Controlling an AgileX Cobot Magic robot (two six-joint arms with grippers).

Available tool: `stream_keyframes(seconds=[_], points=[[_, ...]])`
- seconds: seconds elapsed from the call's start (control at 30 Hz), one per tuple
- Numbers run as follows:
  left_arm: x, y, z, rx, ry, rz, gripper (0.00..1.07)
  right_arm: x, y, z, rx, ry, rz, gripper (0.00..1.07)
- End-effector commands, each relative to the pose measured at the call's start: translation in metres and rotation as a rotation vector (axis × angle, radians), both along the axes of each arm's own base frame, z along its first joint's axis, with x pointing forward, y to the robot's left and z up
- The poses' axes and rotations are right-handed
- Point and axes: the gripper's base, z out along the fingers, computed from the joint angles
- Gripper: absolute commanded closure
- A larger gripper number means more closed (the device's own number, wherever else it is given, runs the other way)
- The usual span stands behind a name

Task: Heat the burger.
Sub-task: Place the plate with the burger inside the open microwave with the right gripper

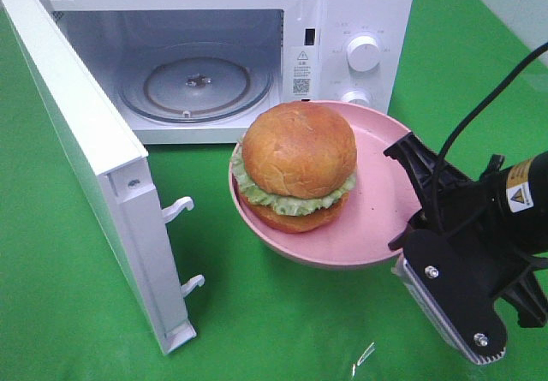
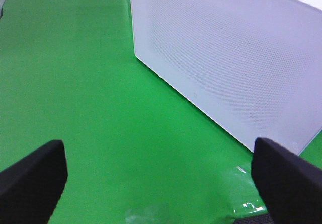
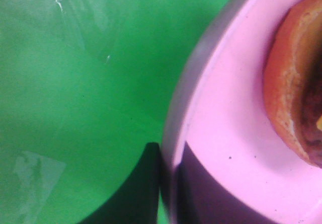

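The burger (image 1: pixel 298 165) is sat on the pink plate (image 1: pixel 377 218), 5 o'clock of the turntable (image 1: pixel 195 86), with the rim pinched by the right gripper (image 3: pixel 168 189). The left gripper (image 2: pixel 161 183) is spread wide, nothing held. With only one edge gripped, the plate could get tilted and the burger slid off.

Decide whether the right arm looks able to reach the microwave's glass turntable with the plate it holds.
Probably yes. The door stands wide open, the turntable is bare, and the right tool, clamped on the pink plate with the burger, sits just outside the opening; nothing visible intervenes.

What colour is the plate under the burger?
The plate is pink, clearest in the exterior high view.
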Motion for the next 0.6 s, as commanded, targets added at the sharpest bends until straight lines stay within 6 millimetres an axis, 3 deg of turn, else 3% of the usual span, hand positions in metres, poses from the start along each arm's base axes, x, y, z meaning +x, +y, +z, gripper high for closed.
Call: stream_keyframes(seconds=[0.03,0.6], points=[[0.000,0.000,0.000,-0.009,-0.009,0.001,0.16,0.009,0.014,0.006,0.050,-0.037,0.006,1.07],[0.000,0.000,0.000,-0.009,-0.009,0.001,0.16,0.051,0.068,0.003,0.060,-0.019,0.046,1.07]])
